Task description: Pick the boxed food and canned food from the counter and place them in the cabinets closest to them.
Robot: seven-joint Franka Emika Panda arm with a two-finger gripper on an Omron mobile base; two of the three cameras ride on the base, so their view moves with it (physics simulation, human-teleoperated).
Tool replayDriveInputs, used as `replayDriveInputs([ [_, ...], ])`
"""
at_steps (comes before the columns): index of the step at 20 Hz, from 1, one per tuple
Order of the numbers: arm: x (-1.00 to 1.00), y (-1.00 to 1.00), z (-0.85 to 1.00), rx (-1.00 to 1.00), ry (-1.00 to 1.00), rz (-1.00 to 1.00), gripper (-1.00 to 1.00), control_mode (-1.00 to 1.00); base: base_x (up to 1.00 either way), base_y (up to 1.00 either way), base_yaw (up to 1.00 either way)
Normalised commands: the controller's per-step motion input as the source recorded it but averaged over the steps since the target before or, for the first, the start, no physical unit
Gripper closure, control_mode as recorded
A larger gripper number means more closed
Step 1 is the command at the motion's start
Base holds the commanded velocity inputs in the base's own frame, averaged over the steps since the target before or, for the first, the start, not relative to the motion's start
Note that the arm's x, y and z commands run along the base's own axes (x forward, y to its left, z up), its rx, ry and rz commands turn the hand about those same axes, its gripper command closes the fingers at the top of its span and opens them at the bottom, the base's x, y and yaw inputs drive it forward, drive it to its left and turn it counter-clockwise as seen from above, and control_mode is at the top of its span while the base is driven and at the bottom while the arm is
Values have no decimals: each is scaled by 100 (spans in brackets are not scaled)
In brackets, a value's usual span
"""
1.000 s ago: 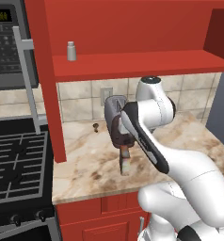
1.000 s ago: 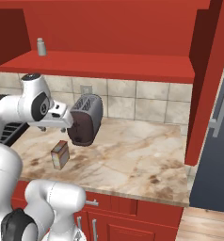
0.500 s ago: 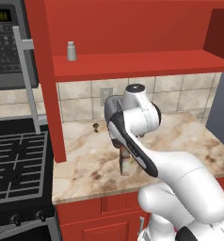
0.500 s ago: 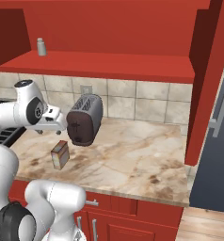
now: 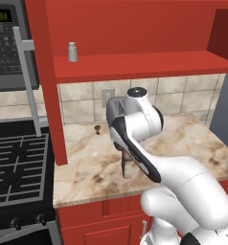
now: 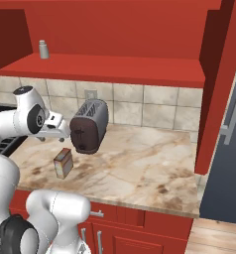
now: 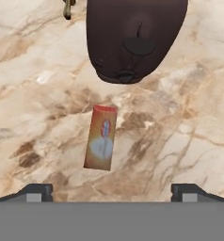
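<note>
step: we hover over the box (image 7: 101, 137), reach under way | gripper (image 7: 111, 192): jaws wide apart, empty | next: we descend, straddle the box near the toaster (image 6: 89, 126), close

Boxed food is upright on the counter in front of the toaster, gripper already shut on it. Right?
Not quite. The gripper is open and above the boxed food, not touching it; the hand view shows this. The rest holds: it stands on the counter before the toaster.

The toaster (image 6: 89, 126) stands on the worktop (image 6: 140, 171) against the tiled wall; the boxed food (image 6: 63, 162) stands just before it, seemingly apart, and a shaker (image 6: 42, 49) sits on the shelf (image 6: 105, 69) above.
</note>
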Motion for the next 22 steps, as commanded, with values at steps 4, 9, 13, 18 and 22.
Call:
replayDriveInputs([
  [4, 0, 0, -19, -2, -13, 0, -100, -100, 0, 0, 0],
  [9, 0, 0, -26, -4, -9, 0, -100, -100, 0, 0, 0],
  [13, 0, 1, -24, -5, -5, 0, -100, -100, 0, 0, 0],
  [18, 0, 0, 0, 0, 0, 0, -100, -100, 0, 0, 0],
  [22, 3, 0, -14, 0, 0, 0, -100, -100, 0, 0, 0],
])
